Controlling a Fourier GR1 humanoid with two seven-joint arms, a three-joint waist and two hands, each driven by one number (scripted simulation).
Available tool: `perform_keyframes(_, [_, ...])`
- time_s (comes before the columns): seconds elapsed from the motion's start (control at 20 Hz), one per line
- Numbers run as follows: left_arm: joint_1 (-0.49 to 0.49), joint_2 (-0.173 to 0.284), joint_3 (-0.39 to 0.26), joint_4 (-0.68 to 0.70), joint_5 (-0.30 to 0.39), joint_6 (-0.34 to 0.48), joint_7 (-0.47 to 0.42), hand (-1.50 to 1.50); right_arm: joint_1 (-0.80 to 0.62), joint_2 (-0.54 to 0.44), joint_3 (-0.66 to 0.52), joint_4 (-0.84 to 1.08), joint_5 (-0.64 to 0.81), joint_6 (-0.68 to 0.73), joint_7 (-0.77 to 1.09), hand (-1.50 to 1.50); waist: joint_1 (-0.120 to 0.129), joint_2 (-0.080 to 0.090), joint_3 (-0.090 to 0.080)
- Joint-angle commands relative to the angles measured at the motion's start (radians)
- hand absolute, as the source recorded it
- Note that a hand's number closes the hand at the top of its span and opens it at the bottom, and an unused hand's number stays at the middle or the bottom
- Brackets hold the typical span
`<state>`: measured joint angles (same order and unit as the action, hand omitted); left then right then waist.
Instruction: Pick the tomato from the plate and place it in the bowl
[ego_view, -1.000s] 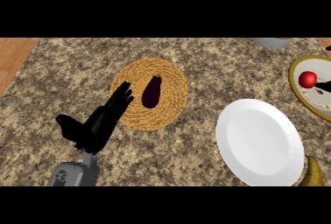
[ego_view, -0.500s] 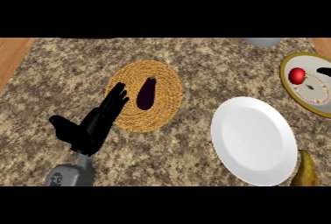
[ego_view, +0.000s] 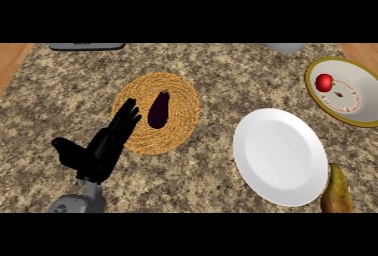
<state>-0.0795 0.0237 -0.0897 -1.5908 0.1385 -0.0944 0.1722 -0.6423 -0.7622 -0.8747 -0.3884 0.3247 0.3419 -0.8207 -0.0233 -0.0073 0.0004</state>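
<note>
A red tomato (ego_view: 323, 82) lies inside the olive-rimmed bowl (ego_view: 363, 118) at the right edge, near its upper left wall. The white plate (ego_view: 280, 155) in front of the bowl holds nothing. My left hand (ego_view: 100, 150) is open at the lower left, palm upright and fingers straight. Its fingertips (ego_view: 130, 106) overlap the left rim of a woven mat (ego_view: 181, 120). It holds nothing and is far from the tomato. My right hand does not show.
A dark purple eggplant (ego_view: 159, 109) lies on the woven mat. A yellow-brown pear (ego_view: 337, 192) sits at the lower right by the plate. A grey flat object (ego_view: 87, 46) and a grey vessel (ego_view: 285, 47) stand at the far edge.
Everything has slid a little to the left in the view, so more of the bowl shows at the right. The left hand keeps its open pose beside the mat.
</note>
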Motion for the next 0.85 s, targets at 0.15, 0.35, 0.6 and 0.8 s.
perform_keyframes(0.15, [-0.009, 0.048, 0.069, -0.009, 0.031, -0.005, 0.025, 0.00, 0.275, -0.014, -0.048, -0.124, -0.122, 0.281, -0.178, -1.50, -0.052, -0.013, -0.003])
perform_keyframes(0.35, [0.037, 0.038, 0.059, -0.020, 0.022, -0.002, -0.003, 0.00, 0.464, 0.033, -0.044, -0.225, -0.163, 0.319, -0.250, 1.50, -0.079, -0.018, -0.004])
perform_keyframes(0.6, [0.024, 0.018, 0.064, -0.010, 0.013, 0.033, 0.008, 0.00, 0.694, 0.099, -0.032, -0.338, -0.228, 0.370, -0.291, 1.50, -0.102, -0.016, -0.003])
perform_keyframes(0.8, [0.060, 0.026, 0.059, -0.028, 0.023, 0.013, 0.004, 0.00, 0.883, 0.204, 0.081, -0.441, -0.192, 0.361, -0.367, 1.50, -0.102, -0.019, -0.001])
